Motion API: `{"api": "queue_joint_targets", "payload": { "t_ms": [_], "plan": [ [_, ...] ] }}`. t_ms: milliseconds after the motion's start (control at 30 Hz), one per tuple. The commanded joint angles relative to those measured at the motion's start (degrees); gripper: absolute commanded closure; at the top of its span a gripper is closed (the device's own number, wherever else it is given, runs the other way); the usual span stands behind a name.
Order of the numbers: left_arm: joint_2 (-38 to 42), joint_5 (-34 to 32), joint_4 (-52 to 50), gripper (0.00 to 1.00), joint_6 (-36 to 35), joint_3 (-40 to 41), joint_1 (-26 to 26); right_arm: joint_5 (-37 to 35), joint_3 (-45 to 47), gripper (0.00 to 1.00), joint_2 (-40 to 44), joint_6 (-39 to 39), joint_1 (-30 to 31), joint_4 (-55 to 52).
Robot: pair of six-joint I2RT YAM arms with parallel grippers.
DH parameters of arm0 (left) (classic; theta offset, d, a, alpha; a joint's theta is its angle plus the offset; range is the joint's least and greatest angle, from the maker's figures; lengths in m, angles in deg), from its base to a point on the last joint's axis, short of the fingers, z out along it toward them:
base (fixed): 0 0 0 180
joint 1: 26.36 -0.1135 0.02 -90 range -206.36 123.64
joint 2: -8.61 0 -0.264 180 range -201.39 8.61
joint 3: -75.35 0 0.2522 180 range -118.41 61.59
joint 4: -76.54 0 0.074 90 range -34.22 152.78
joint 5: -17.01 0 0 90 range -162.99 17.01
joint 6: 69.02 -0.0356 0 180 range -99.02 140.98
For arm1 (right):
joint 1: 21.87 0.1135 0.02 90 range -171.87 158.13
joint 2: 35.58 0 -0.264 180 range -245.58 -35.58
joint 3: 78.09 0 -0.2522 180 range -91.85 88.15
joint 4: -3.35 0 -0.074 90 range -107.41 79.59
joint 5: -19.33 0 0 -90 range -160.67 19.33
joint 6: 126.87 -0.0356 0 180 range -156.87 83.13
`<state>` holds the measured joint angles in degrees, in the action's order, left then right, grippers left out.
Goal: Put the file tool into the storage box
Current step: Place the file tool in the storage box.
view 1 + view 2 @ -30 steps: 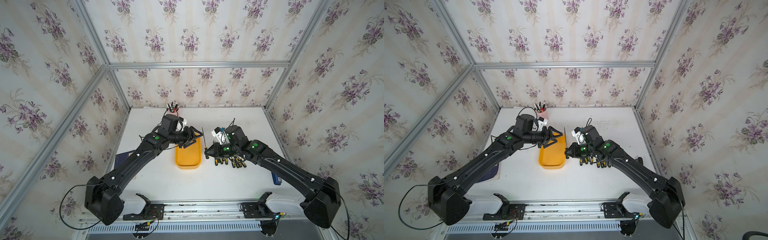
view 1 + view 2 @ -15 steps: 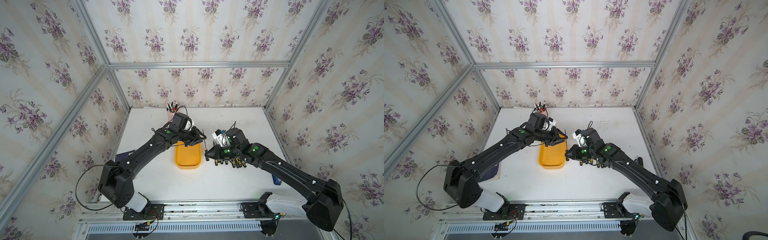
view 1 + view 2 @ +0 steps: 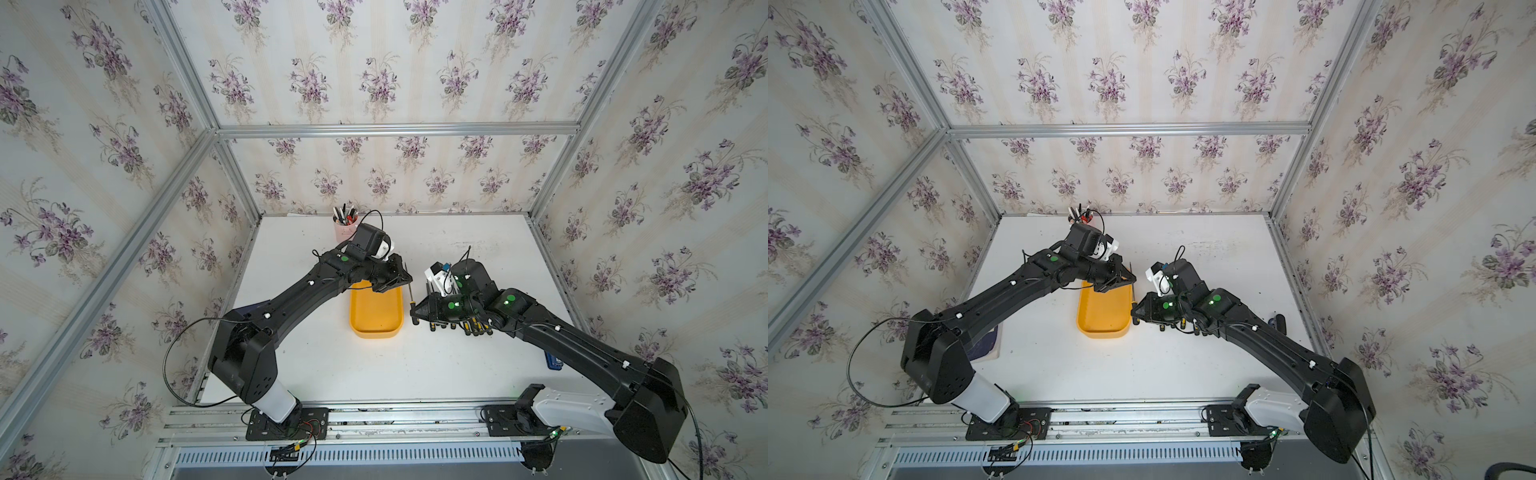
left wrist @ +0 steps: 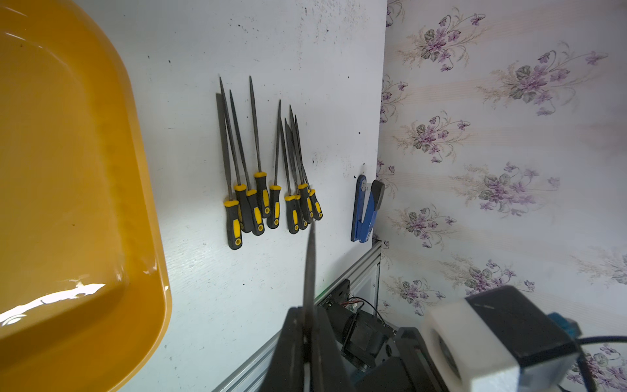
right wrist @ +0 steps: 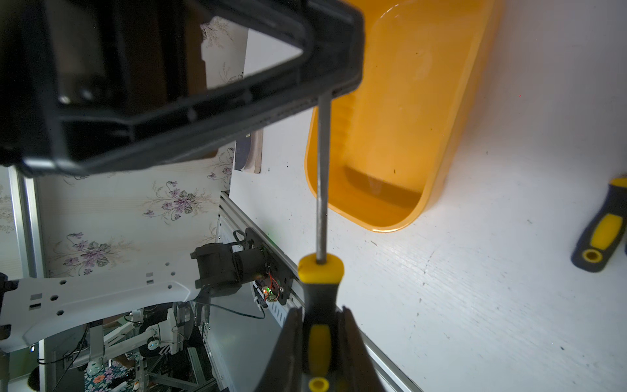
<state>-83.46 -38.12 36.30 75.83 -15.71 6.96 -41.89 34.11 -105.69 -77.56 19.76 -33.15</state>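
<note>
The file tool is carried between the two arms, off the bench. It sits just outside the long side of the storage box that faces the spare files, and runs roughly parallel to that side. Its black-and-yellow handle is near the box end closest to the arm bases. Its grey blade extends toward the far end of the box.

The right fingers are clenched on the handle, one finger on each side. The left fingers are clenched on the blade near its tip. In the left wrist view the blade passes straight between them.

The storage box is a shallow yellow-orange tray with rounded corners. It stands flat on the white bench. In both top views the left fingers overhang the far end of the box.

The spare files lie flat on the bench, on the side of the box where the file tool is held. They have matching handles, their blades run roughly parallel to the box's long side, and several overlap. In both top views the right arm hides most of them.

A blue hand tool lies farther from the box on the same side, at the bench edge. A pink pen cup holding pens stands beyond the far short end of the box, apart from it.
</note>
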Motion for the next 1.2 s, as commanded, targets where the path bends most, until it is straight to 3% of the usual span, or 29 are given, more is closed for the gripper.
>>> {"api": "queue_joint_targets", "payload": {
  "t_ms": [0, 100, 267, 367, 500, 600, 833, 1167],
  "plan": [
    [-0.2, 1.2, -1.5, 1.00, -1.4, -0.6, 0.1, -1.2, 0.2, 1.00, 0.1, -0.1, 0.2, 1.5],
    [-0.4, 1.3, -2.5, 1.00, -2.6, -1.4, 0.1, -1.2, 0.3, 0.99, 0.1, 0.1, 0.2, 1.5],
    [-0.8, 1.0, -6.6, 1.00, -5.7, -4.0, 0.0, -0.7, 0.1, 0.54, 0.7, 0.4, 0.2, 2.1],
    [-0.9, 0.9, -9.5, 1.00, -8.2, -5.4, -0.3, -0.9, -0.2, 0.35, 1.2, 0.4, 0.2, 1.8],
    [-0.1, 0.8, -13.2, 1.00, -11.8, -6.3, -2.3, -2.0, -0.6, 0.19, 2.8, 0.3, 0.2, 0.8],
    [0.3, 0.6, -17.7, 1.00, -15.8, -7.4, -4.9, -2.3, -0.8, 0.14, 4.0, 0.4, 0.2, -0.6],
    [0.3, -4.9, -26.0, 1.00, -25.0, -8.0, -10.7, -4.2, 0.2, 0.14, 6.9, 0.2, 0.1, -2.9],
    [-6.6, -12.9, -26.6, 1.00, -29.2, -8.8, -12.8, -6.3, 1.5, 0.14, 9.1, -1.6, 0.1, -3.3]
  ]
}}
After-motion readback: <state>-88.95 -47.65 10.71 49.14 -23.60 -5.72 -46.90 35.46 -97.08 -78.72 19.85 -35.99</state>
